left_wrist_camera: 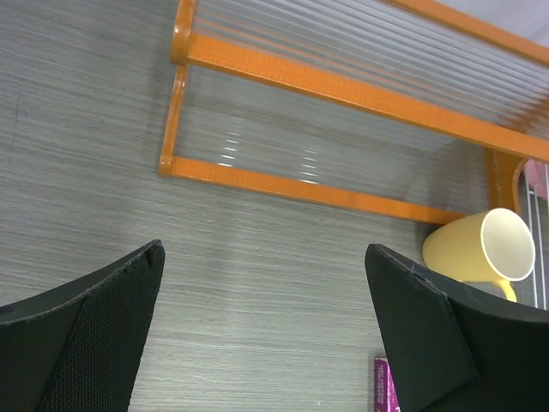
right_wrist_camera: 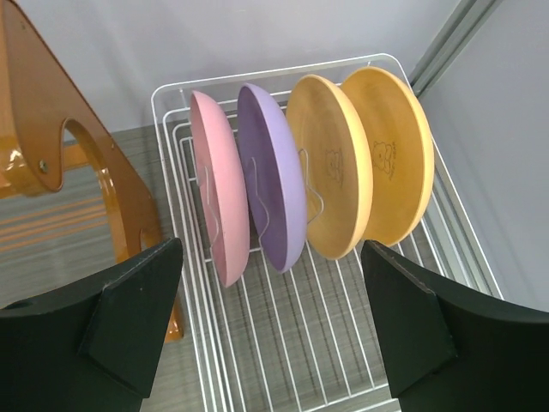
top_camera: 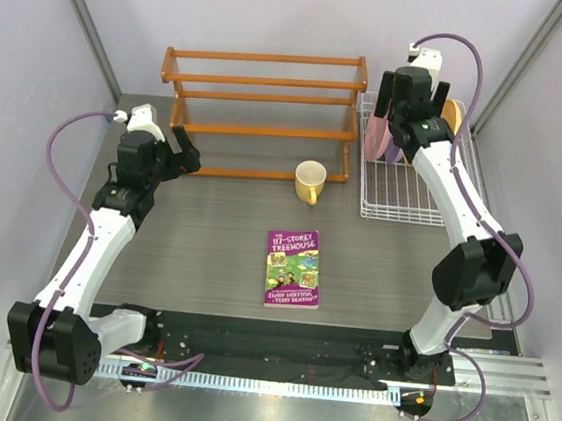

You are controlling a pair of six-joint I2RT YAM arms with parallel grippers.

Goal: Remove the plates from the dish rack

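Several plates stand on edge in the white wire dish rack [right_wrist_camera: 292, 330] at the back right [top_camera: 403, 198]: a pink plate [right_wrist_camera: 219, 206], a lilac plate [right_wrist_camera: 274, 189] and two orange-tan plates [right_wrist_camera: 330, 180] [right_wrist_camera: 395, 163]. In the top view the pink plate [top_camera: 376, 137] and an orange-tan plate [top_camera: 454, 114] show beside the arm. My right gripper [right_wrist_camera: 271, 249] is open and empty, hovering just above the plates [top_camera: 396, 122], touching none. My left gripper [left_wrist_camera: 264, 253] is open and empty above the bare table at the left [top_camera: 189, 151].
An orange wooden shelf rack [top_camera: 263, 98] stands at the back, just left of the dish rack. A yellow mug [top_camera: 309, 180] sits in front of it, also in the left wrist view [left_wrist_camera: 476, 245]. A purple book [top_camera: 293, 267] lies mid-table. Walls close in on both sides.
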